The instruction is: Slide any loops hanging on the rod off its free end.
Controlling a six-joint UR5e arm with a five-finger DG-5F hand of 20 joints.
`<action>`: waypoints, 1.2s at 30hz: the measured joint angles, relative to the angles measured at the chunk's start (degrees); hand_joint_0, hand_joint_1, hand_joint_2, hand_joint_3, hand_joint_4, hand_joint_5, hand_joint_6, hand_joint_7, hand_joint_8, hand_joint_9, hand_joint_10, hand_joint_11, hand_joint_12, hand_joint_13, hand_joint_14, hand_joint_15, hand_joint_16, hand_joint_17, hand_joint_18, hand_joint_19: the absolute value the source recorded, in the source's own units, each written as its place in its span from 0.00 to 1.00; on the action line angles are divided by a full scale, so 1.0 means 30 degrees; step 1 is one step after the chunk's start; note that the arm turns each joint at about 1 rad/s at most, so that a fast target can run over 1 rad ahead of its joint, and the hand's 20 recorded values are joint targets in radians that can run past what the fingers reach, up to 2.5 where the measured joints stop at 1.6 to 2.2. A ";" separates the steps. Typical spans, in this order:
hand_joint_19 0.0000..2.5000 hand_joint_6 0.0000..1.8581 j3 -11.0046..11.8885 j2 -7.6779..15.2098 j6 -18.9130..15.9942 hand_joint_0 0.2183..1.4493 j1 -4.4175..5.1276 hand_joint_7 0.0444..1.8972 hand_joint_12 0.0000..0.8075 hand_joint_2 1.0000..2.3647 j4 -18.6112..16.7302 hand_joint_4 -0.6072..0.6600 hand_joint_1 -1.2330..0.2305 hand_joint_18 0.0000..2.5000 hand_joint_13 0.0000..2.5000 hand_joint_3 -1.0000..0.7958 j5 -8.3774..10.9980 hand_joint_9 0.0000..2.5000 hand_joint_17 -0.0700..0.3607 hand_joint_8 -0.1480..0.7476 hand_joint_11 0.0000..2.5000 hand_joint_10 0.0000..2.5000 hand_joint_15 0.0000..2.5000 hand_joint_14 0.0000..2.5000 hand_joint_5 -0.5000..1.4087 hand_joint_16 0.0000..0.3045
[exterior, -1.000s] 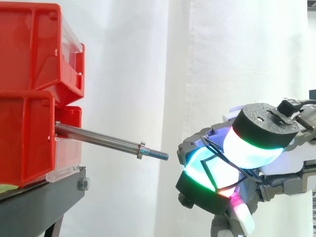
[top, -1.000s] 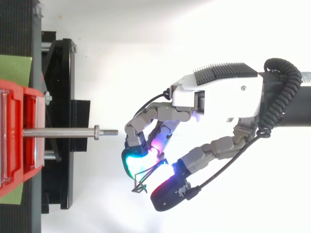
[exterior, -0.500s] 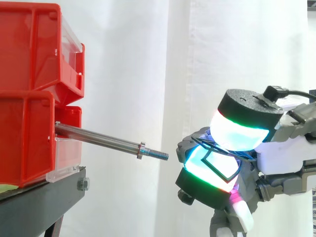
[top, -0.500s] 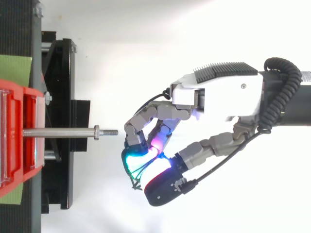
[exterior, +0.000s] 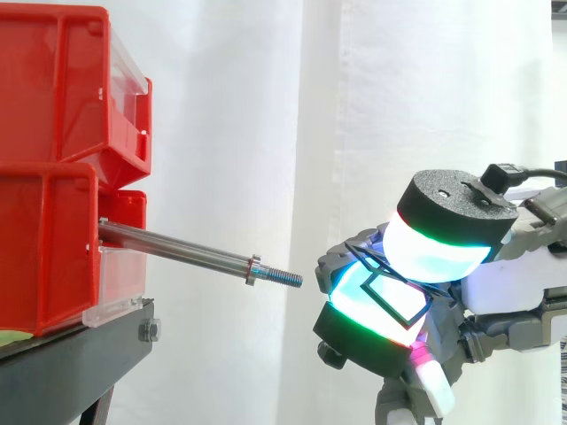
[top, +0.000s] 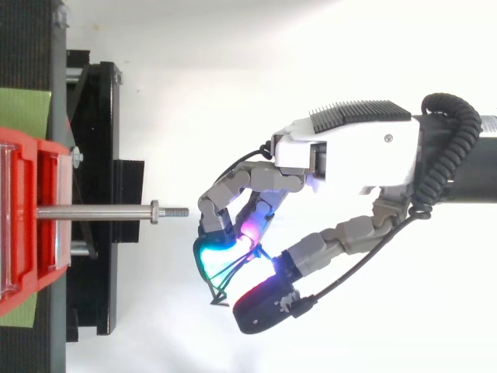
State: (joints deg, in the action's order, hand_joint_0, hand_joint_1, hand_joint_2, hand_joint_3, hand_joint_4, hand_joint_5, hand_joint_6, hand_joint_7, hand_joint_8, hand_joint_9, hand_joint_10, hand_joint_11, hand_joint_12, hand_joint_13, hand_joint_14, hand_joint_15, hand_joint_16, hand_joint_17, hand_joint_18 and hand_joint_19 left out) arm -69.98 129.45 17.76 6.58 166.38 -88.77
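My hand [top: 342, 155] is clamped on the thin black wire loop [exterior: 396, 296], just past the rod's [exterior: 177, 249] free end; it seems light, springy, slip-prone.

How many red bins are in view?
2. Both are stacked on the black stand at the side view's left: the upper bin and, under it, the lower bin. Others may lie beyond the edge.

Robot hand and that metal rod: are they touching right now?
Apart. The top view shows bare white background between the threaded tip of the rod and the nearest finger of the robot hand, which pinches a thin black loop.
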 measured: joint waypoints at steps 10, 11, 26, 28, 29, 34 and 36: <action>0.19 0.47 0.0000 0.0002 -0.0002 0.31 0.0017 0.61 0.46 0.00 0.0000 0.61 0.43 0.32 0.35 0.32 0.0001 0.39 0.41 0.52 0.19 0.01 0.13 0.01 0.19 0.16; 0.19 0.47 -0.0001 0.0001 -0.0003 0.31 0.0022 0.62 0.46 0.00 0.0001 0.61 0.43 0.32 0.35 0.31 0.0001 0.39 0.41 0.52 0.19 0.01 0.13 0.01 0.19 0.16; 0.20 0.47 -0.0002 -0.0002 -0.0003 0.30 0.0046 0.61 0.46 0.00 -0.0012 0.61 0.48 0.32 0.35 0.31 0.0000 0.40 0.41 0.53 0.19 0.01 0.14 0.01 0.20 0.16; 0.19 0.46 -0.0008 0.0000 -0.0003 0.30 0.0054 0.60 0.46 0.00 -0.0020 0.61 0.47 0.32 0.35 0.31 0.0010 0.40 0.41 0.53 0.19 0.01 0.14 0.01 0.20 0.16; 0.19 0.46 -0.0006 -0.0001 -0.0003 0.29 0.0056 0.61 0.46 0.00 -0.0020 0.61 0.44 0.32 0.35 0.32 0.0023 0.40 0.41 0.53 0.19 0.01 0.13 0.00 0.20 0.16; 0.19 0.46 -0.0005 0.0000 -0.0003 0.30 0.0062 0.60 0.47 0.01 -0.0005 0.62 0.36 0.32 0.35 0.33 0.0052 0.40 0.41 0.53 0.19 0.01 0.13 0.01 0.19 0.16; 0.18 0.46 -0.0007 0.0000 -0.0007 0.31 0.0068 0.61 0.47 0.01 -0.0002 0.63 0.34 0.32 0.35 0.34 0.0063 0.39 0.41 0.53 0.19 0.01 0.13 0.00 0.19 0.16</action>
State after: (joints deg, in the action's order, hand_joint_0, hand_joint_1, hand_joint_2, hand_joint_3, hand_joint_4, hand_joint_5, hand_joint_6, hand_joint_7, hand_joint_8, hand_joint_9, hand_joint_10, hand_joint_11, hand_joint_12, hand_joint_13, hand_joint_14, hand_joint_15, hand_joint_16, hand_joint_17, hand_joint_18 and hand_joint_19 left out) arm -70.00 129.45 17.74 6.78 166.37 -88.58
